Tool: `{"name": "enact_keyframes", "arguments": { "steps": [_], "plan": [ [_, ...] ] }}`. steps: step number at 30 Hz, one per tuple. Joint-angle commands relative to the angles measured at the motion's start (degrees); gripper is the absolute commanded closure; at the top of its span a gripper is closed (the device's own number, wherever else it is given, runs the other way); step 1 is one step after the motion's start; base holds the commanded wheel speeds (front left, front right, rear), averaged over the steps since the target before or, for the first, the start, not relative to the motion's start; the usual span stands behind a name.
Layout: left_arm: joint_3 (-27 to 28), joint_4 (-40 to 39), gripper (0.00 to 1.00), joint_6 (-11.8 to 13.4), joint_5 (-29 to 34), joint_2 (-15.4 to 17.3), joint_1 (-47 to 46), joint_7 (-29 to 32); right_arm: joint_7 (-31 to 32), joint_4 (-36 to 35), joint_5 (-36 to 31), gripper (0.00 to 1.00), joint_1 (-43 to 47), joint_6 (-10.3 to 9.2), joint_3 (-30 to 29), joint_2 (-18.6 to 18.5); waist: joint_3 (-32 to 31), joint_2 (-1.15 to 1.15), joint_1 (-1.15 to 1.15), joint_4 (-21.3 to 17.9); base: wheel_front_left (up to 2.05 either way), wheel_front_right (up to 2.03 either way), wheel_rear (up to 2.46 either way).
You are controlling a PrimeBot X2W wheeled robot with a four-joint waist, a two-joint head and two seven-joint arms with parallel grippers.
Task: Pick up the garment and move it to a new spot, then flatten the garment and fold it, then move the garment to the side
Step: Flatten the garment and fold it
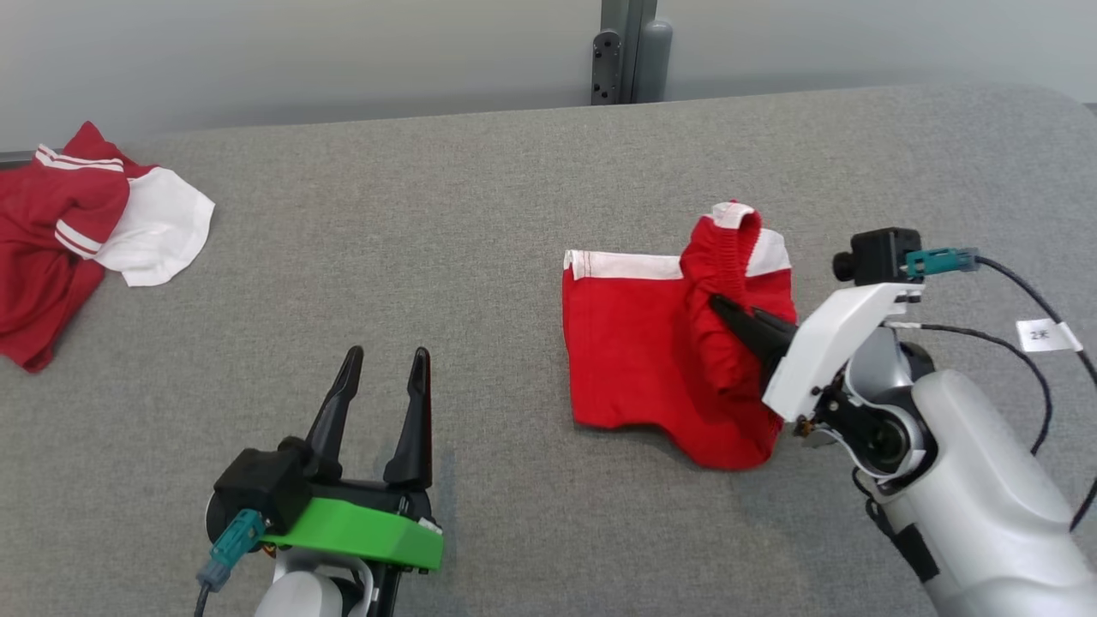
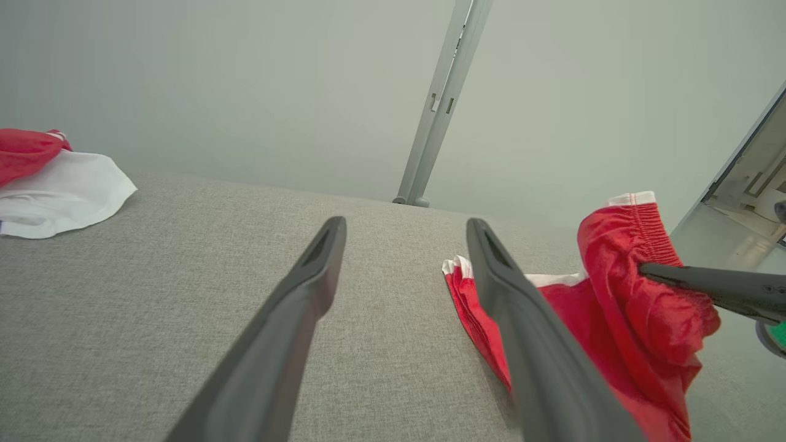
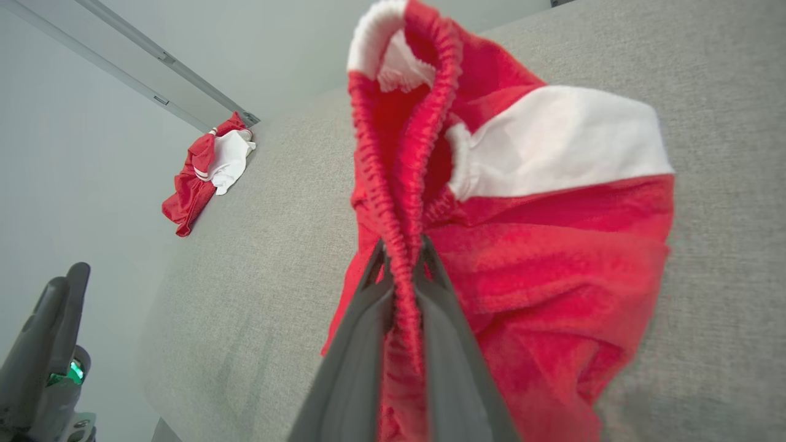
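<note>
The right pincer (image 1: 718,302) is seen closed on the elastic waistband (image 3: 399,153) of the red shorts with white trim (image 1: 634,351). A ridge of the cloth stands up from the grey fabric-covered tabletop (image 1: 446,223), while the rest of the garment lies flat on it. In the right wrist view the waistband is pinched between the two dark fingers (image 3: 362,344) and is doubled upright above their tips. In the head view the shorts are found at about 3 o'clock from the centre, with the white band along the far edge. The left pincer (image 1: 387,353) is held at 7 o'clock. Its fingers are parted, with nothing between them, and point towards 12 o'clock, well apart from the shorts. A second red and white garment (image 1: 68,231) is crumpled at 9 o'clock by the tabletop's left edge. A grey metal post (image 1: 630,51) is seen at 12 o'clock beyond the tabletop.
</note>
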Motion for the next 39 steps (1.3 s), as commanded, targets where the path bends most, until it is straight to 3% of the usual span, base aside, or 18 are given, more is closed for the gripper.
{"name": "enact_keyframes", "arguments": {
  "steps": [1,8,17,19,20,33,39],
  "plan": [
    [-0.04,0.12,0.0,0.04,-0.41,0.08,-0.83,0.0,-0.81,0.93,-0.76,1.0,-1.14,0.02,0.38,1.08,-0.1,0.0,0.0,0.21,0.0,0.0,0.0],
    [-0.97,0.56,0.0,-0.34,-1.09,0.08,-1.53,0.0,-4.67,10.96,-4.74,1.0,-4.85,0.02,0.99,7.22,-0.32,0.0,0.0,1.78,0.0,0.0,0.0],
    [-2.6,0.9,0.0,0.09,-2.45,0.09,-1.72,0.0,-8.27,24.79,-11.42,0.99,-10.48,0.02,0.92,9.87,-0.57,0.0,0.0,4.27,0.0,0.0,0.0],
    [-2.97,0.95,0.0,0.27,-2.82,0.09,-1.75,0.0,-8.32,26.46,-11.81,0.49,-11.43,0.02,1.73,10.05,-0.67,0.0,0.0,4.67,0.0,0.0,0.0],
    [-3.12,0.98,0.0,0.36,-2.99,0.09,-1.75,0.0,-8.49,26.99,-11.79,0.0,-11.76,0.02,2.06,10.1,-0.73,0.0,0.0,4.81,0.0,0.0,0.0],
    [-3.65,0.61,0.0,0.8,-3.71,0.09,-1.58,0.0,-10.18,26.23,-3.52,0.0,-12.64,0.02,13.28,10.16,-0.89,0.0,0.0,5.17,0.0,0.0,0.0],
    [-3.25,0.74,0.0,0.68,-3.3,0.09,-0.95,0.0,-13.79,24.98,-1.72,0.0,-12.7,0.02,17.4,10.12,-1.29,0.0,0.0,4.45,0.0,0.0,0.0]
  ]
}}
